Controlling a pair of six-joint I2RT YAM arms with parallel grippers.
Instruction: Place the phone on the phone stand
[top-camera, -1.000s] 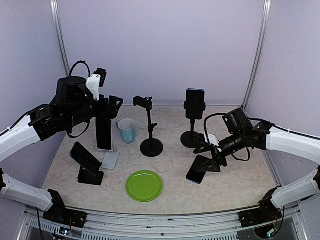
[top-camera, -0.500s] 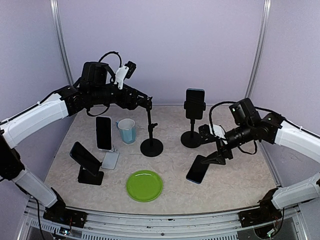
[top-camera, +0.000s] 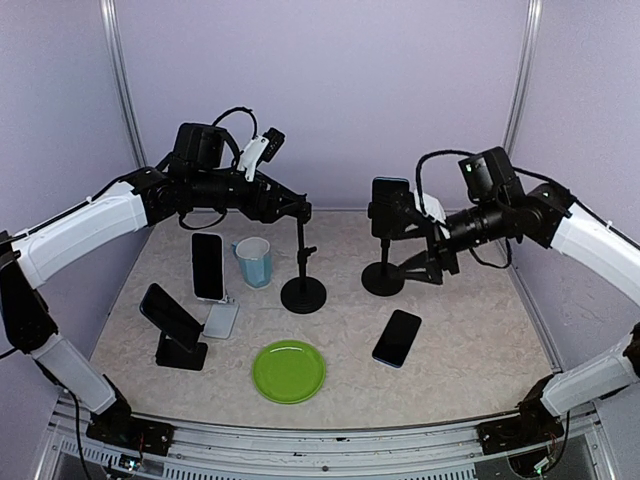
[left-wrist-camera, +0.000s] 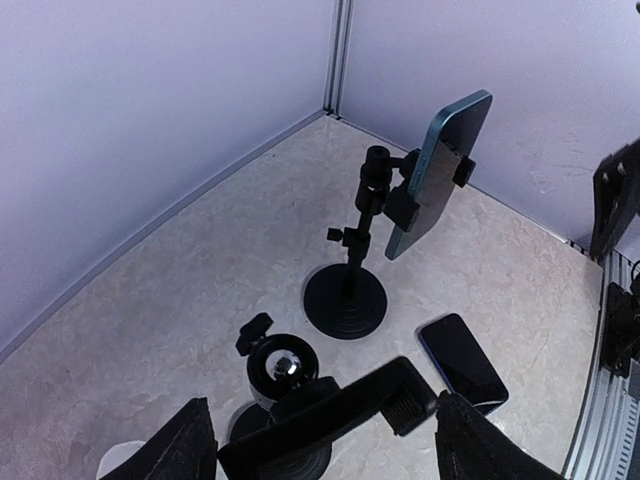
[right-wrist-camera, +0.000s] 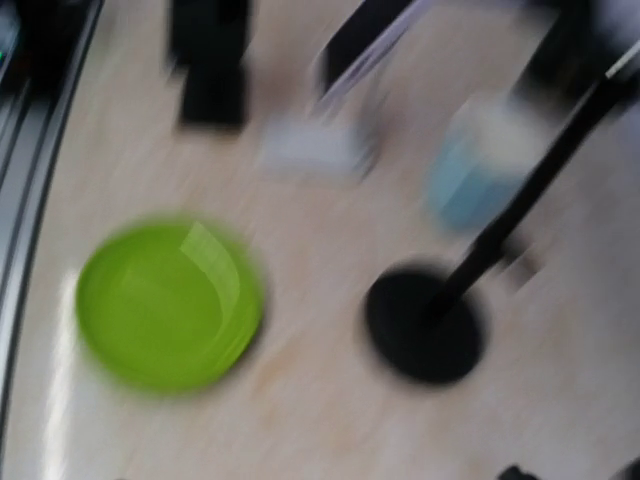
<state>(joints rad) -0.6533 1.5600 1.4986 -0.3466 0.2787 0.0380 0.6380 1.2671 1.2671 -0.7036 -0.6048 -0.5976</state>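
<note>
A dark blue-edged phone (top-camera: 397, 337) lies flat on the table, also in the left wrist view (left-wrist-camera: 462, 358). An empty black phone stand (top-camera: 301, 255) stands mid-table. My left gripper (top-camera: 292, 208) is open at its top; in the left wrist view its fingers (left-wrist-camera: 190, 445) stand either side of the stand's clamp (left-wrist-camera: 330, 410). A second black stand (top-camera: 384, 268) holds a phone (top-camera: 390, 205), also seen in the left wrist view (left-wrist-camera: 437, 170). My right gripper (top-camera: 415, 245) is open and empty, raised beside that stand. The right wrist view is blurred.
A green plate (top-camera: 289, 370) lies at the front, a blue cup (top-camera: 254, 261) left of the empty stand. A phone leans on a white stand (top-camera: 208, 266), another on a low black stand (top-camera: 171, 316). Walls close the back and sides.
My left gripper left the phone on the white stand and moved right to the empty stand's top. My right gripper rose from the flat phone toward the stand holding a phone.
</note>
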